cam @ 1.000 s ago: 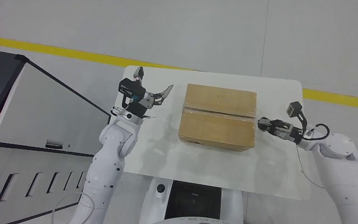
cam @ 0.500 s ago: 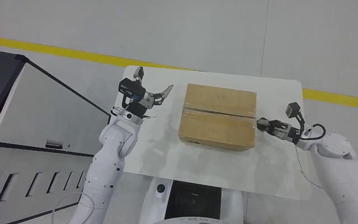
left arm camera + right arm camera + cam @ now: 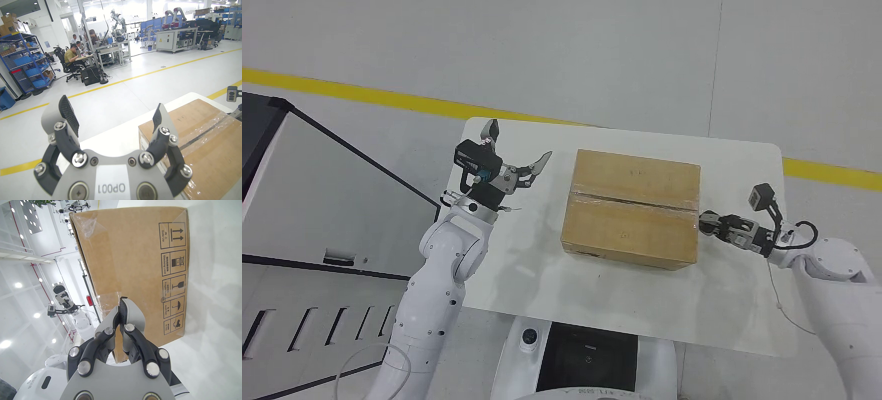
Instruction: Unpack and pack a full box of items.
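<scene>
Counter: a white counter [image 3: 532, 270] with rounded corners, smooth and matte, on a pale grey floor crossed by a yellow line [image 3: 342, 88].
Room: far ahead of the left fingers [image 3: 69, 113], an open workshop hall with wire shelving holding blue bins [image 3: 28, 62] and benches.
Box: a closed rectangular box [image 3: 632, 208] of brown cardboard lies flat mid-counter, ahead of the left fingers and off to one side, its end face right at the tips of the right fingers [image 3: 122, 311].
Tape: glossy, wrinkled clear tape [image 3: 208, 128] runs along the top seam. A loose end lifts off the end face at the right fingertips.
Markings: black framed symbols [image 3: 173, 275] are stacked down that end face.
Left fingers: spread wide apart, with dark ribbed pads on metal tips, well apart from the box and holding nothing.
Right fingers: pressed together. I cannot tell whether tape is pinched between them.
Change: the right wrist has eased slightly nearer the box end since a second ago. The left arm and the box are as before.
</scene>
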